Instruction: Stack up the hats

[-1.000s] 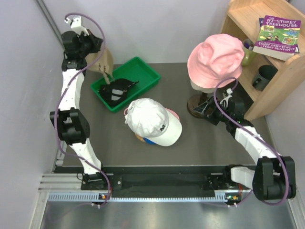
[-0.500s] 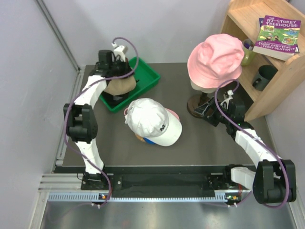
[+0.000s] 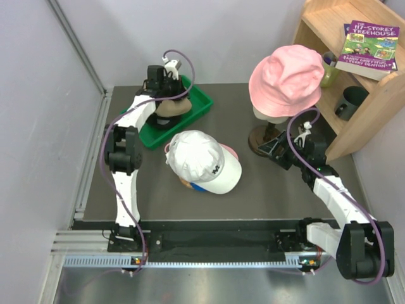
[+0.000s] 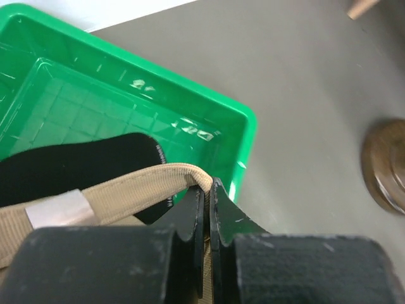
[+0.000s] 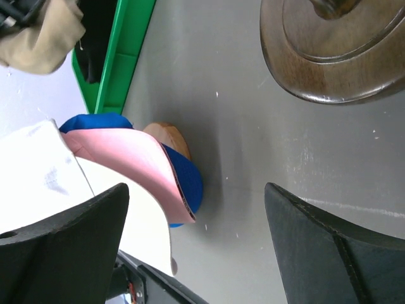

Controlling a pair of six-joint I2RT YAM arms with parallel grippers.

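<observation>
My left gripper point(image 3: 168, 95) is shut on the rim of the tan hat point(image 3: 172, 109) and holds it over the green tray point(image 3: 201, 100). In the left wrist view the jaws point(image 4: 207, 190) pinch the tan band point(image 4: 114, 196), with the black hat point(image 4: 76, 164) lying in the tray below. The white hat point(image 3: 202, 161) sits on top of a pink hat point(image 3: 231, 152) and a blue one point(image 3: 199, 187) at the table's middle. My right gripper point(image 3: 275, 147) is open and empty, right of that stack. Its wrist view point(image 5: 196, 190) shows the pink peak point(image 5: 126, 164) and the blue peak point(image 5: 186, 180).
A pink bucket hat point(image 3: 286, 79) sits on a mannequin head with a round wooden base point(image 3: 258, 140), just beside my right gripper. A wooden shelf point(image 3: 373, 107) with a book and cups stands at the right. A wooden knob point(image 5: 168, 136) shows under the stack.
My left arm has swung from the far left corner to the right, carrying the tan hat to above the green tray. The right arm has hardly moved.
</observation>
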